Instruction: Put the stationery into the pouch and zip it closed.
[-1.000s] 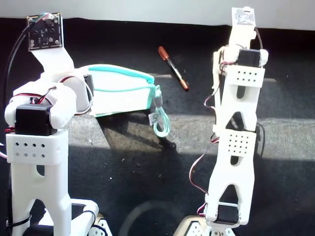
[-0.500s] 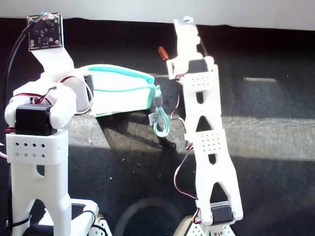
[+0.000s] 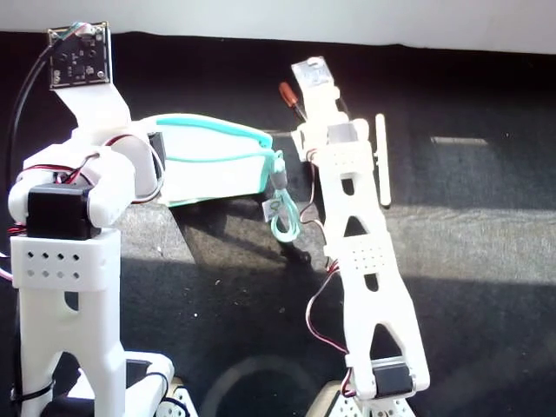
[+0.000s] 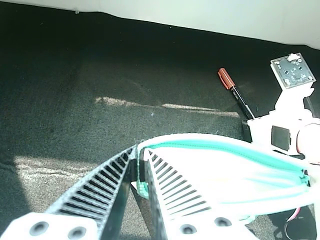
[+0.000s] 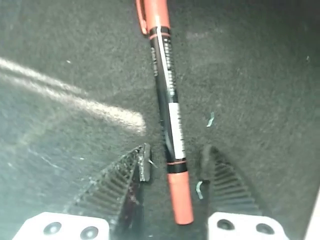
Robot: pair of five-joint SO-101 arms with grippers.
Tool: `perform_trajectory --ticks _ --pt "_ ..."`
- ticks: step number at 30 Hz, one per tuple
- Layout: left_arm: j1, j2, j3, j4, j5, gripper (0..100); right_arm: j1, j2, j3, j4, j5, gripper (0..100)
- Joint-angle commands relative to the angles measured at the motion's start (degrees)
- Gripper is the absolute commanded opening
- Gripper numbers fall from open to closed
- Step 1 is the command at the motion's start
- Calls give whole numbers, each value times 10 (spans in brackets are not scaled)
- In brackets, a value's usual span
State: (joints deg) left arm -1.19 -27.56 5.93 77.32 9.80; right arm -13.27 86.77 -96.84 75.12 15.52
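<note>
A white pouch (image 3: 213, 165) with a teal zipper is held up above the dark table. My left gripper (image 4: 138, 167) is shut on the pouch's (image 4: 225, 167) end at the teal edge. A black pen (image 5: 167, 105) with red caps lies flat on the table. My right gripper (image 5: 174, 162) stands open over it, one finger on each side of the pen's near end. In the high view the right arm (image 3: 352, 226) covers most of the pen (image 3: 289, 94), leaving the red far cap in sight.
A teal cord loop (image 3: 284, 217) hangs from the pouch's zipper end, close to the right arm. Sunlit strips cross the dark table (image 3: 486, 217). A pale wall (image 3: 261, 17) runs along the table's far edge.
The right arm swung left from the table's right side and came down over the pen, hiding most of it. The left arm and the pouch stayed still.
</note>
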Motion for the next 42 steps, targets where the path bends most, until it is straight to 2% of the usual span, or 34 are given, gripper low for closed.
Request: perform_trajectory --ticks 1,9,13,14,18,25,29,36,42 --pt "9 7 5 4 -4 9 -7 -6 -44 43 28 18" --pt "9 7 5 4 -4 9 7 -121 -43 138 26 6" --pt "8 7 5 4 -4 9 14 -199 -43 257 26 6" --pt "8 7 5 4 -4 9 19 -211 -42 262 23 6" --pt "11 7 4 4 -4 9 50 -271 -41 262 -73 5" --pt "8 7 4 4 -4 9 58 -397 0 263 -77 5" --pt "8 7 4 4 -4 9 60 -560 197 263 -78 5" --pt "12 7 1 1 -4 9 50 -907 695 248 -114 5" --pt "13 7 -1 -2 -3 9 50 -1106 1101 94 -96 5"
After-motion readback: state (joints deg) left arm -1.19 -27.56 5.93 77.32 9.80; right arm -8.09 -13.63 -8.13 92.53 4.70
